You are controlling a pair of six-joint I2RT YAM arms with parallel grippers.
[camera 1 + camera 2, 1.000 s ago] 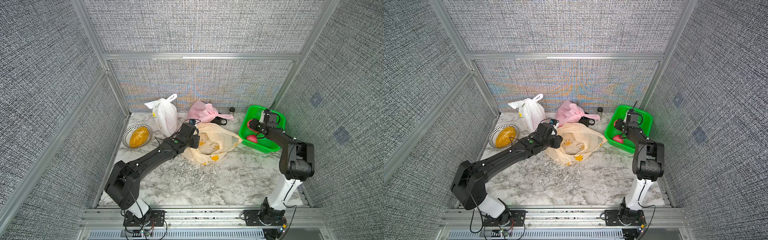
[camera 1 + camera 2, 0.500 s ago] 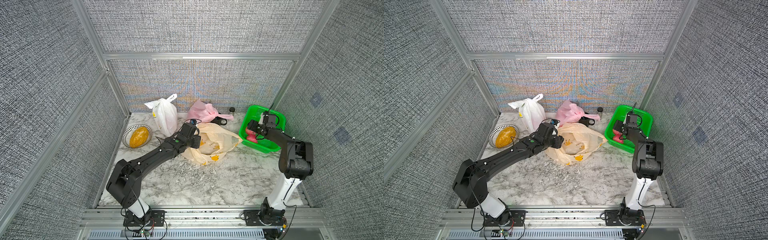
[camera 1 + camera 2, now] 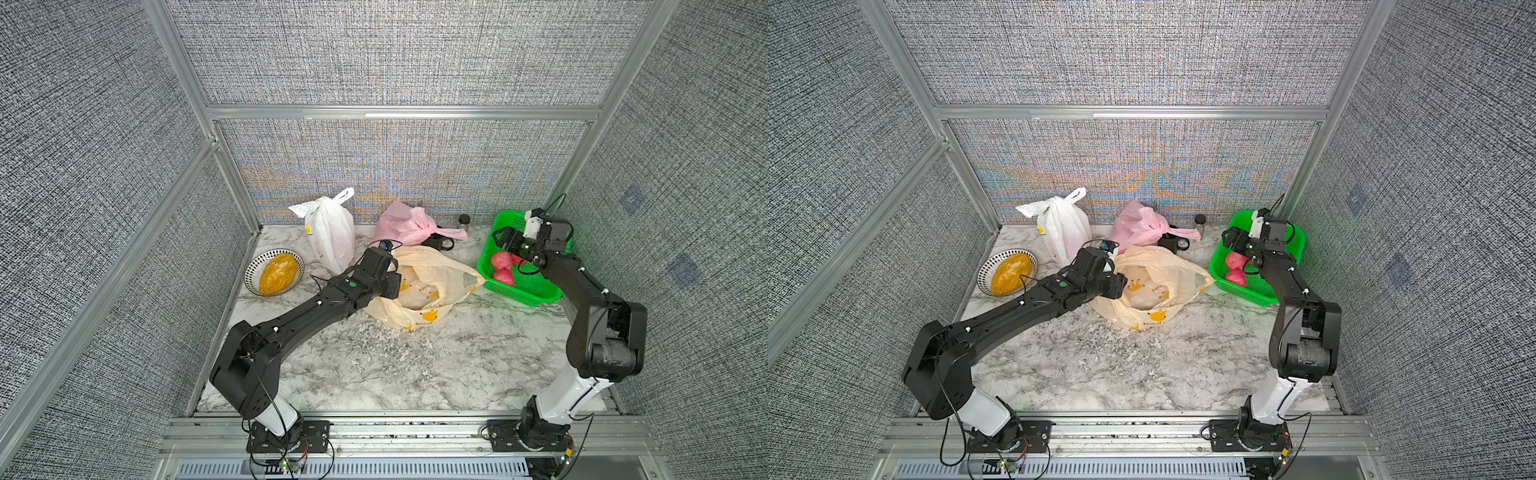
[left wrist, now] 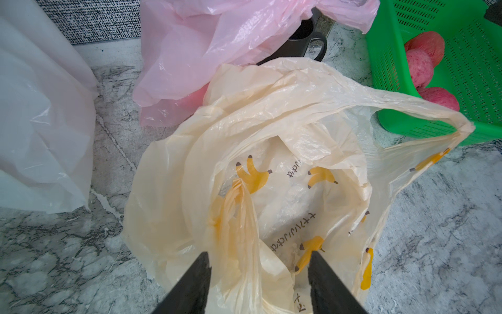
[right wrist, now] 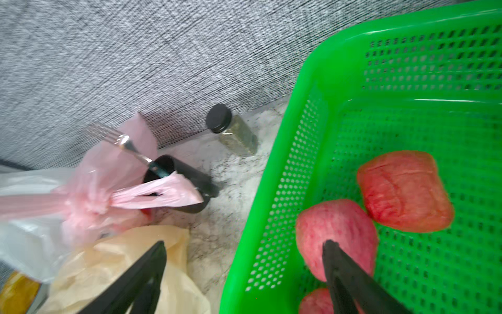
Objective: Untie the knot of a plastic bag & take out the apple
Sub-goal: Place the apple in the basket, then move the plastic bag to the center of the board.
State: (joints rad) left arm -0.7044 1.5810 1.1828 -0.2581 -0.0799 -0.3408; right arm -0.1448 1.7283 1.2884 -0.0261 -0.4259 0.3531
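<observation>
Nearest us, both arms rise from the near edge of the marble worktop [image 3: 415, 365]. The left arm [image 3: 299, 320] reaches far and rightward to the middle. There the yellow plastic bag [image 3: 432, 274], printed with bananas, lies slumped with its handles untied and its mouth gaping.

In the left wrist view the left fingers [image 4: 195, 280] stand partly apart at the bag's left rim. A twisted strip of the bag's film runs up between them and lies loose in the gap. We see nothing pinched, though we cannot tell what happens further back. The bag's right handle stretches out to just beside the near-left corner of the green basket [image 3: 536, 286].

The basket sits at the right, and the task's fruit is in it: three red apples [image 5: 404, 190] lie together at its left end. The right arm [image 3: 582, 291] bends over them. The right fingers [image 5: 338, 274] are spread wide and hold nothing. One finger hangs in front of an apple, and we cannot tell whether it touches. The other hangs outside the basket's left wall, above the yellow bag's edge.

At the left, a bowl [image 3: 253, 266] with a patterned rim holds yellow food [image 3: 277, 274].

Farther back stand a tied white bag [image 3: 332, 237] and a knotted pink bag [image 3: 403, 226], whose handle drapes over a black mug [image 5: 187, 174]. A fork [image 5: 122, 140] stands in the mug. A jar [image 5: 236, 133] with a black lid stands against the far wall, between the mug and the basket.
</observation>
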